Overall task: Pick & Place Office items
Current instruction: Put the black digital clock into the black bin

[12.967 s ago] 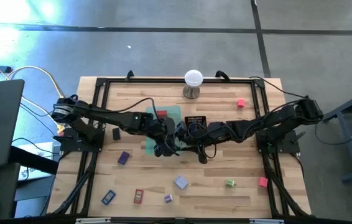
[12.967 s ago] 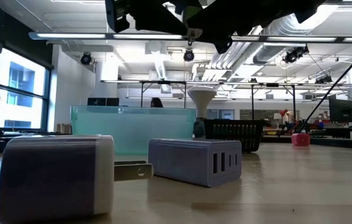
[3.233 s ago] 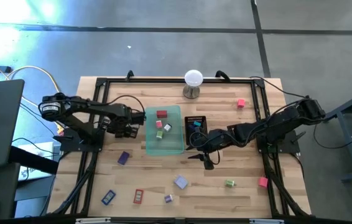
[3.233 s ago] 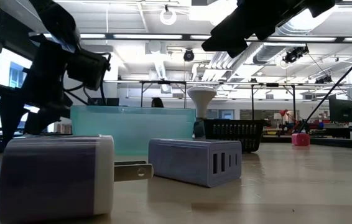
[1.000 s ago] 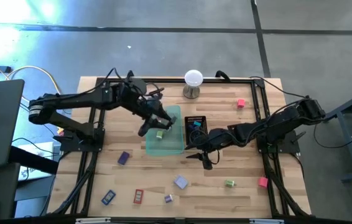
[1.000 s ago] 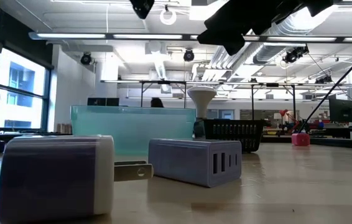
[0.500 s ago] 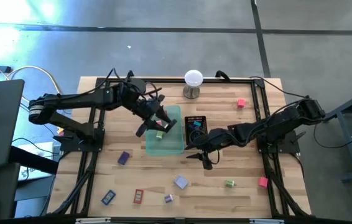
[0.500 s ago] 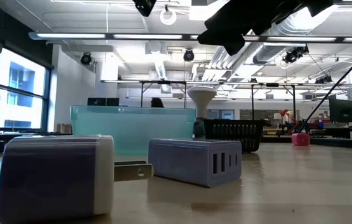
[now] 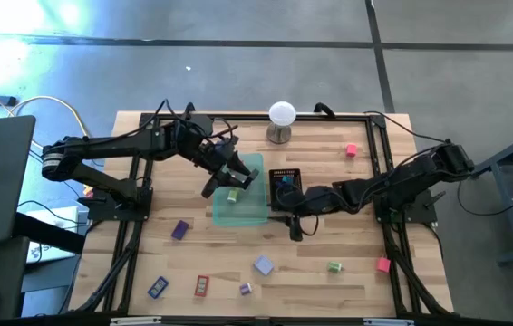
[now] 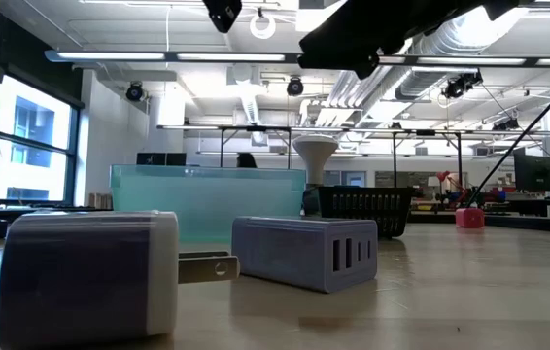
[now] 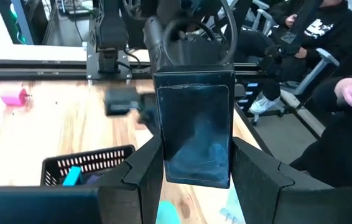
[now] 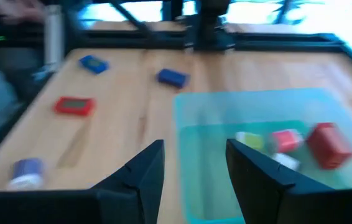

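My left gripper [image 9: 235, 177] hangs over the far part of the translucent green tray [image 9: 255, 213], shut on a flat black block [image 11: 194, 127]. The tray holds a red block [image 12: 326, 144], a pink one [image 12: 285, 139] and a yellow-green one [image 9: 233, 194]. My right gripper [image 9: 295, 226] is open and empty, above the table just right of the tray's near corner. Its fingers show spread in the right wrist view [image 12: 194, 177]. Other items lie flat on the table: purple [image 9: 180, 229], blue [image 9: 158, 287], red [image 9: 202, 286], grey-purple charger [image 9: 264, 264], green [image 9: 334, 266], pink [image 9: 351, 149]. My left gripper pinches the black block between its two fingers [image 11: 143, 169], one on each long side edge near the block's lower end [image 11: 193, 175]. The fingers come slanting from the table's left. The block sticks out past the fingertips, lifted clear above the green tray.
A black mesh tray [image 9: 285, 174] with a teal piece stands right of the green tray. A white ball on a metal stand [image 9: 281, 119] is at the far edge. A pink-red block [image 9: 382, 264] lies near right. People sit beyond the table's near side.
My right gripper has barely moved, staying open. My left gripper has picked up the black block and brought it over the tray.
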Robot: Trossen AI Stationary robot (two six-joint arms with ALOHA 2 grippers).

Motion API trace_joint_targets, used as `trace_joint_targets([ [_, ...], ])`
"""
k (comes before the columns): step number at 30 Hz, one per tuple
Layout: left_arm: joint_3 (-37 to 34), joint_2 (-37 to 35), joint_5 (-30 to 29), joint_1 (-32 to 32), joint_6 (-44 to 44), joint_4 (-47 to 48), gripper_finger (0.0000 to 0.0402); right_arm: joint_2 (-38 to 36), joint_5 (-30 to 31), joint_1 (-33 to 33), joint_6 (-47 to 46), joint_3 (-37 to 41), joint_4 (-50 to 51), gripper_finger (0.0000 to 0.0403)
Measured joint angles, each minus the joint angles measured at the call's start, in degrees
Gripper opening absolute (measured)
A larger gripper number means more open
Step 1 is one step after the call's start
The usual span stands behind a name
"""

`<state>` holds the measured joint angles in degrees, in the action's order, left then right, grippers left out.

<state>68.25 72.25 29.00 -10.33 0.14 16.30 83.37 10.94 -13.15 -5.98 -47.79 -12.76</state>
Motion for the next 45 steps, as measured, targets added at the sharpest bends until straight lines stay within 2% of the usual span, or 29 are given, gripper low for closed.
trace_joint_targets([
  [4, -0.4, 0.0, -0.8, 0.0, -0.5, 1.5, 0.0153, 0.0, 7.2, 0.0, 0.0, 0.0, -1.8, 0.0160],
  [8, -2.3, 0.0, -0.9, 0.0, -0.6, 1.9, 0.0153, 0.0, 10.6, 0.0, 0.2, 0.0, -8.4, 0.0160],
  [15, -5.0, 0.0, -0.8, 1.3, 0.1, 0.7, 0.0153, 0.0, 11.7, 0.1, 2.7, 0.0, -18.7, 0.0160],
  [19, -6.5, 0.0, -1.1, 3.0, 0.3, -1.6, 0.0153, 0.0, 11.3, 1.2, 2.8, 0.0, -20.9, 0.0160],
  [24, -6.7, 0.0, -5.7, 5.2, 1.8, -1.8, 0.0153, 0.0, 9.3, 2.2, 1.2, 0.0, -20.9, 0.0164],
  [29, -6.7, 0.0, -11.1, 6.6, 2.9, -1.8, 0.0153, 0.0, 5.6, 2.4, 1.1, 0.0, -21.0, 0.0200],
  [37, -6.7, 0.2, -21.6, 8.6, 2.5, -5.2, 0.0153, 0.0, 5.4, 2.8, -0.4, 0.0, -21.1, 0.0288],
  [45, -6.7, 4.8, -27.5, 11.8, 3.9, -11.1, 0.0153, 0.0, 5.4, 3.1, 0.1, 0.0, -23.1, 0.0315],
])
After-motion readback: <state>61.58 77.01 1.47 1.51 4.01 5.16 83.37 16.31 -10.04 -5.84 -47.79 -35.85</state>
